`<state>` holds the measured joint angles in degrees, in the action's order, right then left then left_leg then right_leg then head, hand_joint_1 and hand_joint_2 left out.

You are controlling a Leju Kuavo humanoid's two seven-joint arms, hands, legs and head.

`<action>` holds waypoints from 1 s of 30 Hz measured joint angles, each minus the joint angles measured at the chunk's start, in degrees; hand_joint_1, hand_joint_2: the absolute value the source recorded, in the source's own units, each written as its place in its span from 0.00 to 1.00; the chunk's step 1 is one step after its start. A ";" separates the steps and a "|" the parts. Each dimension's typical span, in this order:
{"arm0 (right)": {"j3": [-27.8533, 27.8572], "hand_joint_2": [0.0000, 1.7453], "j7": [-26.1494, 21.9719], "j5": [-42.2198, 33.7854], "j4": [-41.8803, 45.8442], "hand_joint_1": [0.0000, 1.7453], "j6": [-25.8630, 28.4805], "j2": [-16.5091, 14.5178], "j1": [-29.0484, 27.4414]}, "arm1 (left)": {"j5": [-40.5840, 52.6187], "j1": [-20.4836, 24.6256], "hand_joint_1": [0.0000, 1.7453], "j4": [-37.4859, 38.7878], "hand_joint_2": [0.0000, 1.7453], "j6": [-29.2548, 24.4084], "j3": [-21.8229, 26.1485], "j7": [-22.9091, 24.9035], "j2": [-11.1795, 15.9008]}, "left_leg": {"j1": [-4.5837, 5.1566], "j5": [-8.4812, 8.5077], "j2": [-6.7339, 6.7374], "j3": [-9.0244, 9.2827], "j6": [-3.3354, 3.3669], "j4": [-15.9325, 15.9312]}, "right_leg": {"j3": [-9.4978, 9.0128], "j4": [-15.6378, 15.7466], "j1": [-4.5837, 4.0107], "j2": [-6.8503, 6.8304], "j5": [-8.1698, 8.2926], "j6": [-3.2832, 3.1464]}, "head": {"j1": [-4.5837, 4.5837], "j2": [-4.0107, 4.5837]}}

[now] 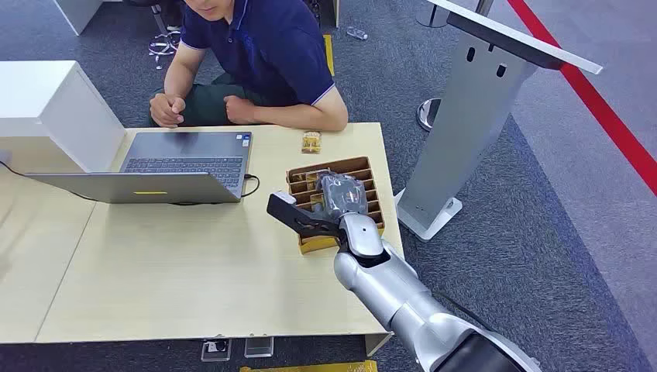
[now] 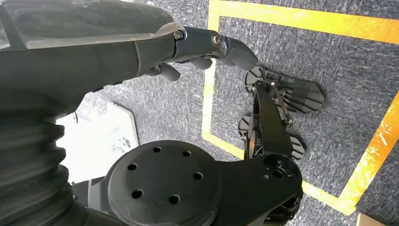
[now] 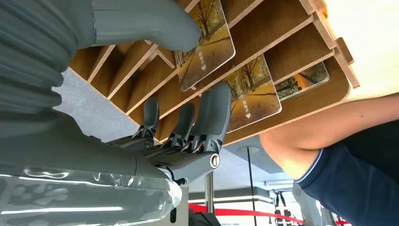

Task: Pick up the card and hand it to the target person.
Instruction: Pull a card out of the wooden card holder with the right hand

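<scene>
A wooden slotted card box (image 1: 331,167) stands on the table's right side, and several cards with an autumn-tree picture stand in it. My right hand (image 1: 341,198) is down in the box. Up close, its thumb (image 3: 155,23) lies against the face of one card (image 3: 207,47) that stands out of its slot. The fingers (image 3: 211,113) reach up on that card's other side, in front of a second card (image 3: 256,89). A wide gap stays between thumb and fingers. My left hand (image 2: 207,47) hangs over the floor, holding nothing. The person (image 1: 263,54) sits at the table's far side.
An open laptop (image 1: 182,167) with its cable takes up the table's middle left. A small yellow packet (image 1: 311,142) lies near the person's forearm. A white box (image 1: 54,108) is at the left, and a grey slanted stand (image 1: 472,116) rises to the right of the table.
</scene>
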<state>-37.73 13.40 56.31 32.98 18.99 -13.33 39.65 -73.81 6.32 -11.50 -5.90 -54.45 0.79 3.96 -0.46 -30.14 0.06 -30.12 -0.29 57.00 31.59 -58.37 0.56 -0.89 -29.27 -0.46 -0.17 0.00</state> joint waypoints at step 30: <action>-0.01 1.00 -0.10 -0.32 -0.15 0.63 0.00 0.00 -0.03 | -0.02 0.00 0.00 0.00 1.00 0.00 0.00 0.00 0.00 | 0.00 0.00 0.00 0.00 0.00 0.00 | 0.00 0.00 0.00 0.00 0.00 0.00 | 0.01 0.00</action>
<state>-37.74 13.29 55.99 32.83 18.99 -13.33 39.62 -73.83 6.32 -11.50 -5.90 -54.45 0.79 3.96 -0.46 -30.14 0.06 -30.12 -0.29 57.00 31.59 -58.37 0.56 -0.89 -29.27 -0.46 -0.16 0.00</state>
